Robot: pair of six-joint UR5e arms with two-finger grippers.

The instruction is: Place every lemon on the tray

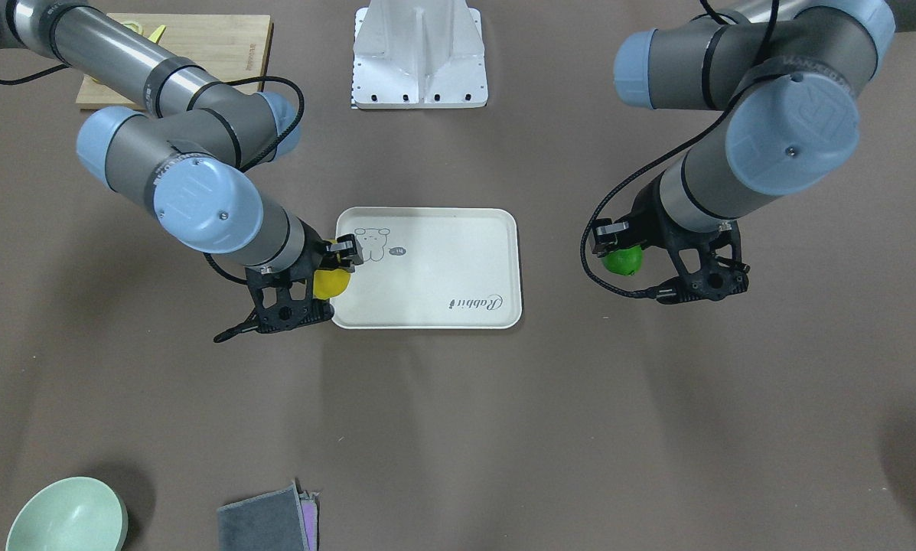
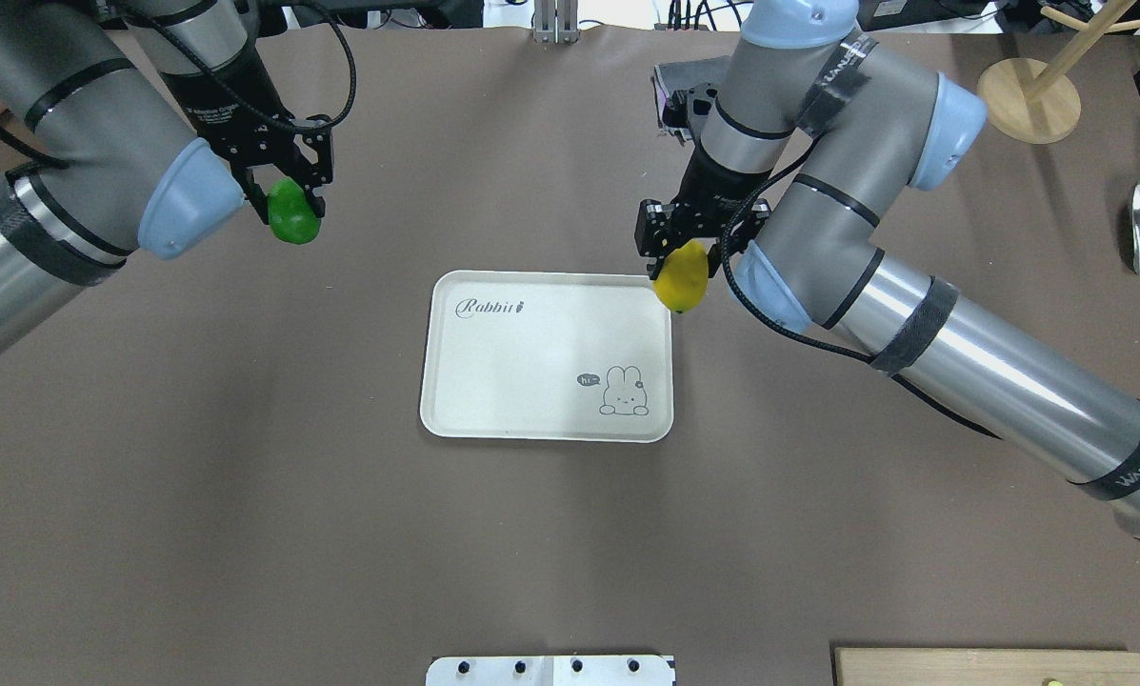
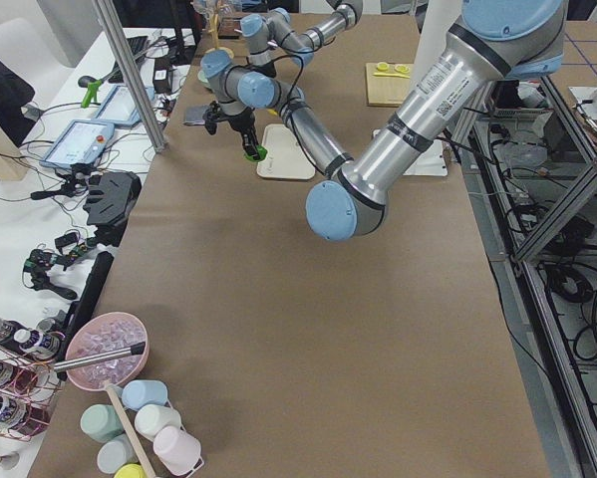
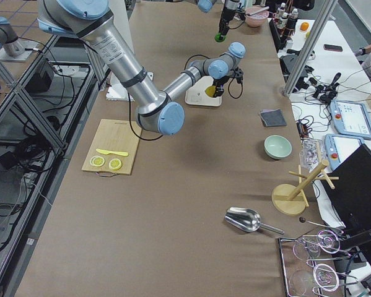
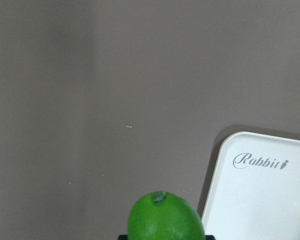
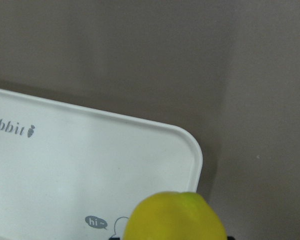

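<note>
Tray (image 2: 455, 367) rim beneath yellow lemon (image 2: 680, 279) pinched by right gripper (image 2: 684, 257) — left gripper (image 2: 288, 202) pinches green lemon (image 2: 293, 219).

Seemingly open tabletop (image 2: 370, 305) between left gripper (image 2: 293, 211) and tray (image 2: 531, 362).

The tray (image 2: 531, 381) is set at the middle of the surface (image 2: 246, 534). One lemon (image 2: 680, 278) is held in the right arm's fingers (image 2: 650, 250) over the tray's right edge. The other lemon (image 2: 292, 219) is held in the left arm's fingers (image 2: 316, 191) above the surface, well apart from the tray on its left.
</note>
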